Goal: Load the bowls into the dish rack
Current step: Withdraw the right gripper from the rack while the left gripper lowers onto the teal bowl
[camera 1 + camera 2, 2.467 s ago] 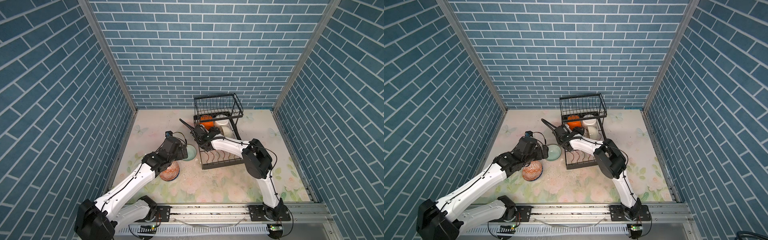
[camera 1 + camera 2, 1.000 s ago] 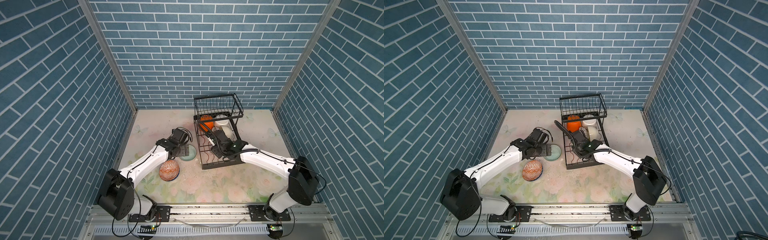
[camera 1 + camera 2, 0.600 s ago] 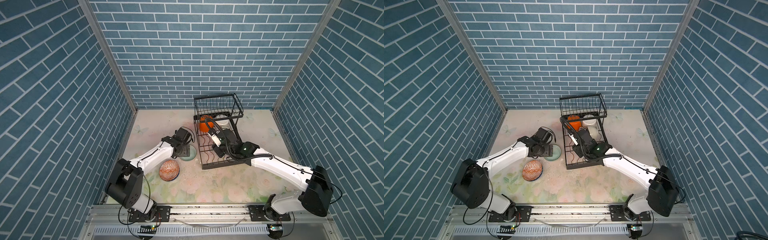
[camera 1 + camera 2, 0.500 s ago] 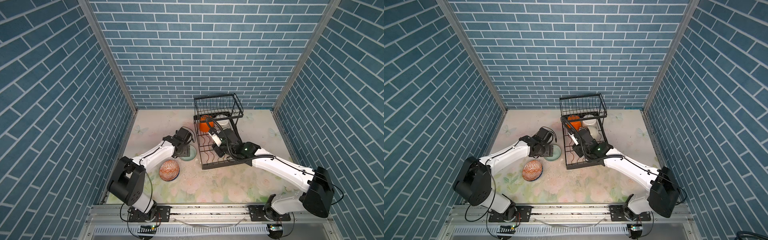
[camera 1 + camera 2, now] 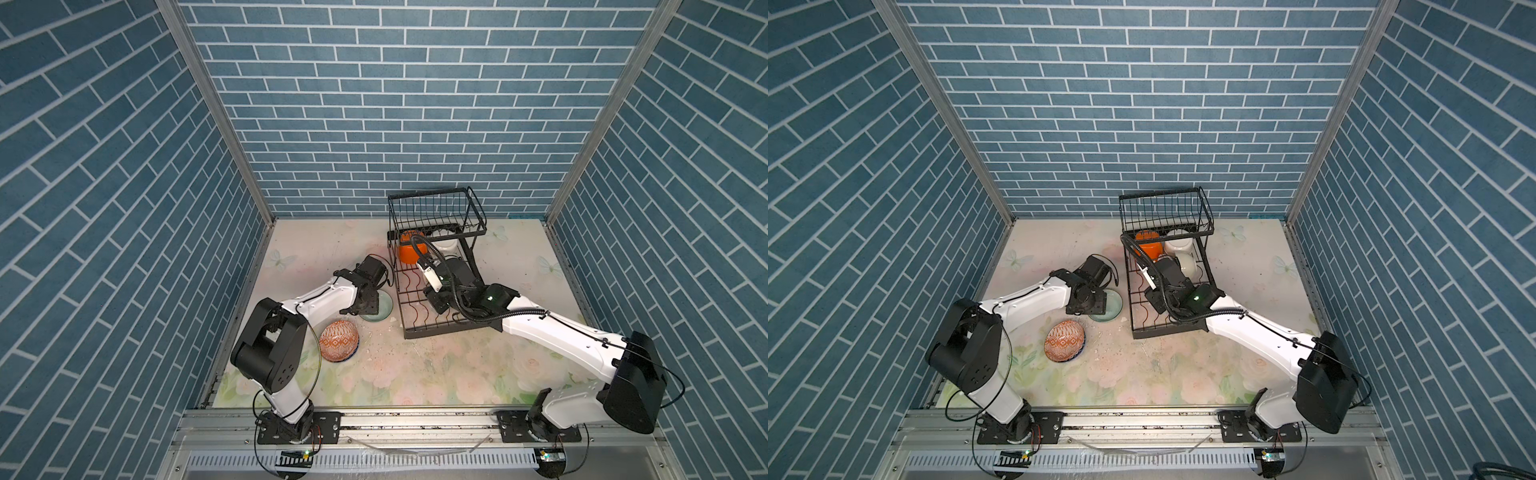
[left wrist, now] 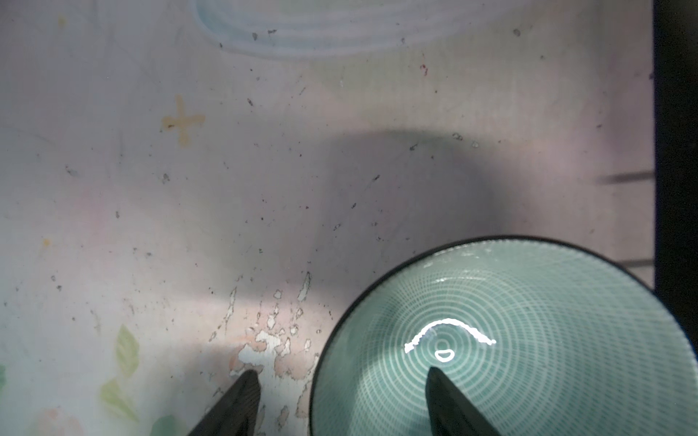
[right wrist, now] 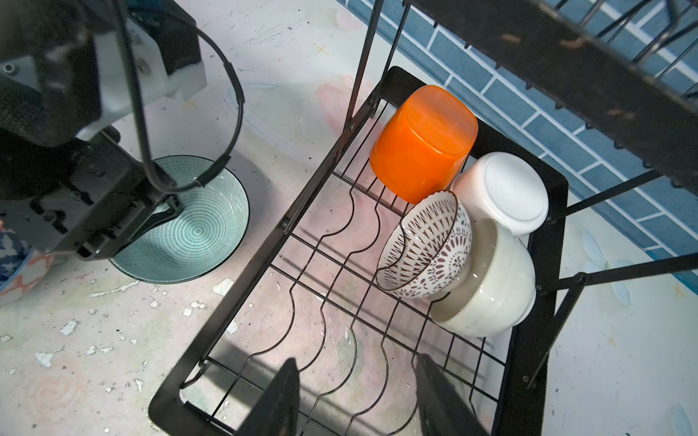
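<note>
The work surface (image 5: pixel 415 374) is a pale floral-printed mat, scuffed and flaked in patches, with paint chips scattered around its centre. Blue brick-pattern walls (image 5: pixel 374 104) enclose it on three sides; a metal rail (image 5: pixel 415 428) carrying both arm bases runs along the 6 o'clock edge.

The dish rack (image 5: pixel 432 328) stands at 12 o'clock from the mat centre. Its base holds an orange bowl (image 7: pixel 423 143), a white bowl (image 7: pixel 506 192), a cream bowl (image 7: pixel 491 287) and a brown-patterned bowl (image 7: pixel 426 253).

The pale green bowl (image 5: pixel 1111 307) sits on the mat just beside the rack, at its 9 o'clock. The left gripper (image 6: pixel 340 400) straddles its rim, one finger inside and one outside, jaws apart.

An orange-patterned bowl (image 5: pixel 338 340) rests at 7 o'clock from the green bowl.

The right gripper (image 7: pixel 357 396) hangs over the rack base, jaws parted, nothing between them
</note>
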